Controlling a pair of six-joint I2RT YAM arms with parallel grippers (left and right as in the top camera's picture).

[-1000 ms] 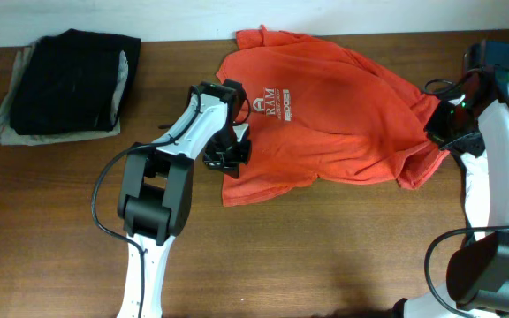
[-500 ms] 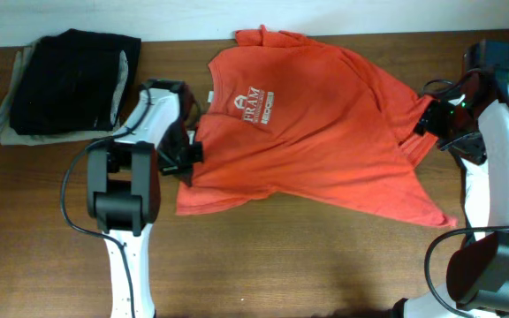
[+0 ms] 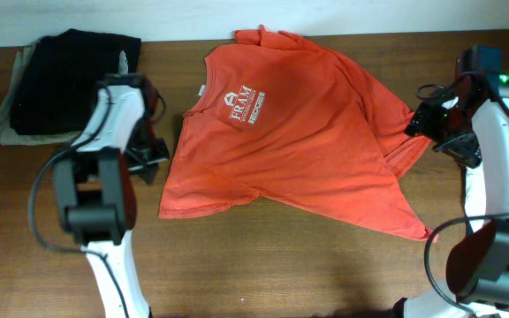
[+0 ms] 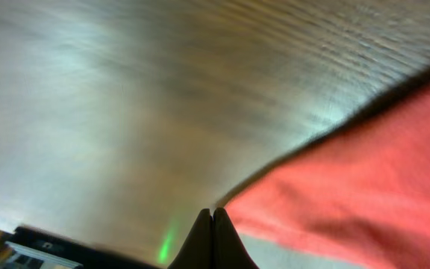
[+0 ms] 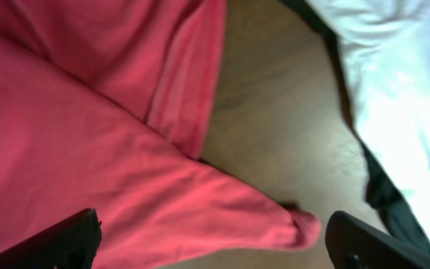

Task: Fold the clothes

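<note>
On the wooden bench [image 3: 263, 274], across its middle and right: a large red-orange T-shirt [image 3: 299, 150], opened out with the printed side up. White lettering [image 3: 244, 106] under a small white logo, towards the shirt's upper left. Fairly smooth over the left half. Rumpled and folded over itself at the right, where a sleeve lies bunched. Lower edge slanting down to a point near the right arm's base. One crumpled part up against the far edge of the bench.

At the shirt's left edge, just beside the fabric in the overhead view: left fingers [image 4: 202, 240], pressed tight together with no gap between them. From the left wrist, blurred; the shirt's edge running right up to the closed tips. Cannot tell whether a fold of fabric is pinched there or merely touching.

At the shirt's right side, over the bunched sleeve: right fingers [image 5: 69, 239], spread as wide as can be, one at each lower corner of the right wrist view. Nothing gripped; only sleeve fabric and bare bench below the gap between them.

At the far left corner of the bench, well apart from the T-shirt: a folded black garment [image 3: 64, 79] resting on a folded grey one [image 3: 3, 124].
</note>
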